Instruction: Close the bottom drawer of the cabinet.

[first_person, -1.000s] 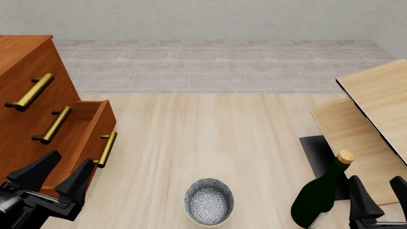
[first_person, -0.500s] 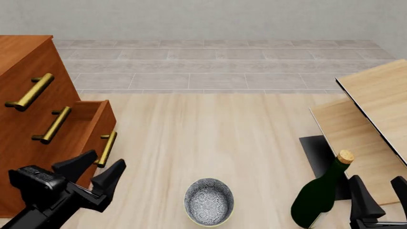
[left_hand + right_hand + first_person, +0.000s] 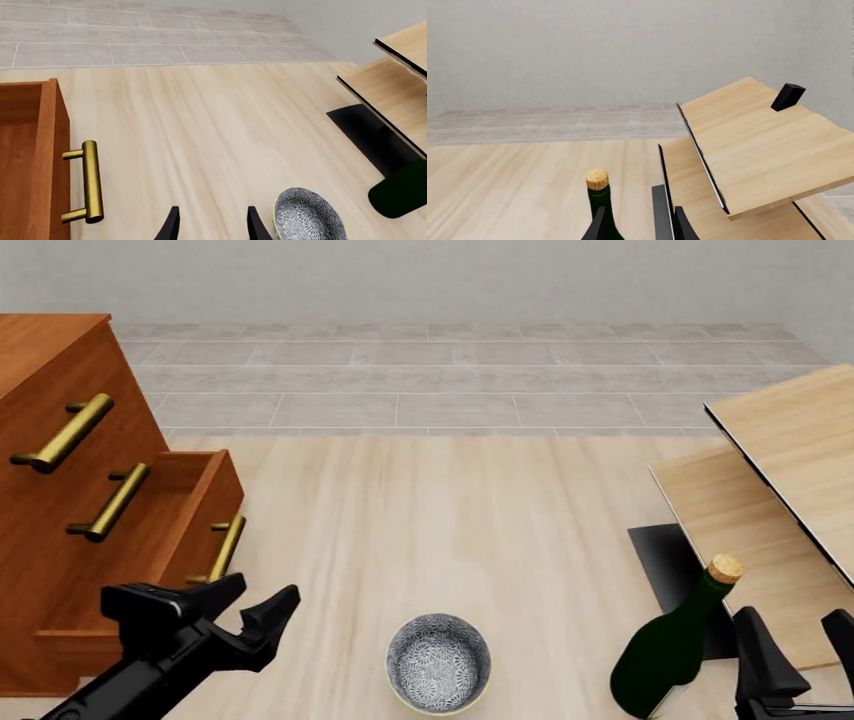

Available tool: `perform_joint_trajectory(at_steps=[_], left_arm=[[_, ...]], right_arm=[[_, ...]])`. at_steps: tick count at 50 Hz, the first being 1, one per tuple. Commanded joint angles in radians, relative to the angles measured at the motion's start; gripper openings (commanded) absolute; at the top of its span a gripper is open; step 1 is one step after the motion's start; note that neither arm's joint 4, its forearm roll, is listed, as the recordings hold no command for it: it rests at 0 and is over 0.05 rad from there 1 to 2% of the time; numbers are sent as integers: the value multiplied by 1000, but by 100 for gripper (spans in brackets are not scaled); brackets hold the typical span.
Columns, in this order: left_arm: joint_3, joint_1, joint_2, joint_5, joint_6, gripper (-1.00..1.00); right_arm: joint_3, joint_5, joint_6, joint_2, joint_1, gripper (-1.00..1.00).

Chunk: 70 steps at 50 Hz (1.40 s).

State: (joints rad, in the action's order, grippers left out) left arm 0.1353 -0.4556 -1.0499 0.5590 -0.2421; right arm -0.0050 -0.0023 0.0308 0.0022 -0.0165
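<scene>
The bottom drawer [image 3: 180, 530] is pulled out from the cabinet [image 3: 54, 410] at the table's left side, its brass handle [image 3: 224, 550] facing the open tabletop. The left gripper [image 3: 238, 605] sits just in front of that handle, a little toward the middle of the table, fingers spread apart and holding nothing. From the left wrist view the two fingertips [image 3: 171, 225] have only bare table [image 3: 200, 125] between them, with the drawer front and handle off to one side, not touching.

Next out is a patterned bowl [image 3: 439, 660] on the table, near the left gripper but clear of it. Further right a dark green corked bottle [image 3: 674, 640] stands upright beside a light-wood shelf rack [image 3: 774, 490].

The right gripper [image 3: 794, 655] is low at the right edge by the bottle, fingers parted, nothing held.
</scene>
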Motion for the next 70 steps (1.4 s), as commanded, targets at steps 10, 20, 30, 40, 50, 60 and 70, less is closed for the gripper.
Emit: perform_joint_trajectory(at_steps=[10,20,30,40,50,60,70], left_arm=[[-43,39,-228,186,-65,100],[-48,73,-270,210,-40,100],[-62,131,-323,260,-1,100],[-64,156,-359,283,7,100],[-75,189,-425,340,21,100],[-73,231,-438,340,60,100],[-82,268,-433,346,97,100]], right_arm=[[2,-1,2,0,0,100],[0,2,-1,1,4,100],[1,3,-7,1,11,100],[1,4,-6,0,8,100],[2,2,-7,0,9,100],[1,1,-3,-1,5,100],[2,-1,1,-1,3,100]])
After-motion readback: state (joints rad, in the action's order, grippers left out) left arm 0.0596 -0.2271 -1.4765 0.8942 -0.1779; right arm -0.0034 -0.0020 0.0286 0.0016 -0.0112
